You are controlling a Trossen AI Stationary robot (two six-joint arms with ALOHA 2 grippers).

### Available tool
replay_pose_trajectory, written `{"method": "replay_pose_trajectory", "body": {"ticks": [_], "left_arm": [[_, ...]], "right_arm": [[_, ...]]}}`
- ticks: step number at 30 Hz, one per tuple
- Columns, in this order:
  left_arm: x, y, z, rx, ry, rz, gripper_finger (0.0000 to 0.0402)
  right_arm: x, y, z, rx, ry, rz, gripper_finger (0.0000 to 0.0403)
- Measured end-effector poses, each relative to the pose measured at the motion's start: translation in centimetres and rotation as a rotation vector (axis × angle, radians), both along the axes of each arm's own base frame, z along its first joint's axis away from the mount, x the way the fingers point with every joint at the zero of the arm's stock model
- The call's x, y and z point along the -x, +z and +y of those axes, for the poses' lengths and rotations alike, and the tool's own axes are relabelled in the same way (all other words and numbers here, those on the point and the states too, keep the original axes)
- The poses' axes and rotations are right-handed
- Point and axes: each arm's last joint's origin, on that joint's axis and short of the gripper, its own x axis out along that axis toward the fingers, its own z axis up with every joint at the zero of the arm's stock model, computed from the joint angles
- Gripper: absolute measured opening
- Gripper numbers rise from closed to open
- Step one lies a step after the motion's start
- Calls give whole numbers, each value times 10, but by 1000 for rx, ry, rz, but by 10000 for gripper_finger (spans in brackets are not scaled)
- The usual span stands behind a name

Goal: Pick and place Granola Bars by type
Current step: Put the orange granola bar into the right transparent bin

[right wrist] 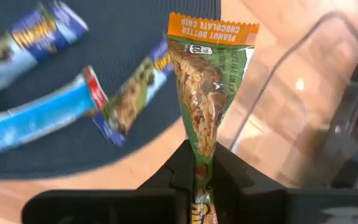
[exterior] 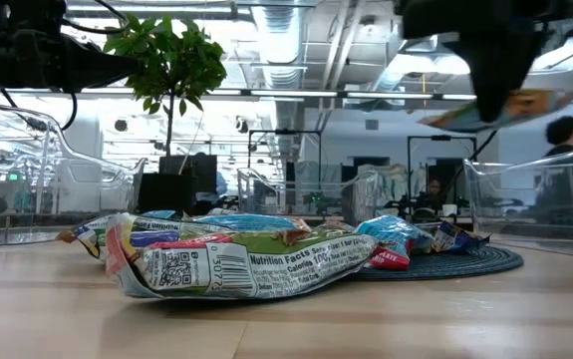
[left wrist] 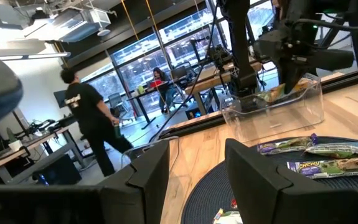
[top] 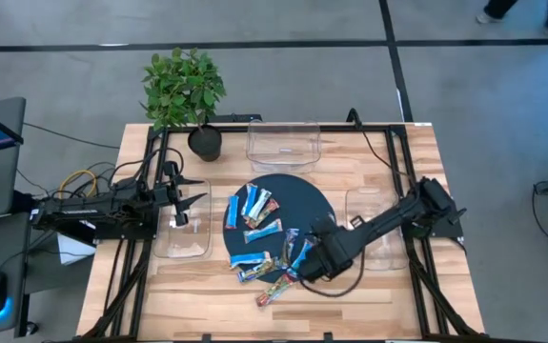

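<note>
R gripper [right wrist: 205,163] jaws clamped on granola bar [right wrist: 208,93]; L gripper [left wrist: 194,171] jaws apart. Kept bar clear of bin [right wrist: 303,81] rim before release.

You see a green bar [right wrist: 210,93] with an orange top edge and white lettering pinched in the black right claw [right wrist: 205,163]. On the dark navy mat [top: 307,195] lie bright blue-and-white bars [top: 254,232] and multicoloured ones [top: 274,291]. The bench [top: 207,295] is pale striped wood. The bins [top: 283,143] are clear, the plant [top: 183,86] green in a black pot [top: 205,143].
</note>
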Motion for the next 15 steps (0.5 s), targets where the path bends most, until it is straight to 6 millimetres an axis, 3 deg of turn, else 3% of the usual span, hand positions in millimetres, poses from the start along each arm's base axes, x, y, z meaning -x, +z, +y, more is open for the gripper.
{"method": "replay_pose_trajectory", "body": {"ticks": [8,15], "left_arm": [[0,0,0,0,0,0,151],[0,1,0,-1,0,-7,151]], "right_arm": [[17,-11,21,16,-16,15,22],[25,-3,25,28,13,-27,18]]}}
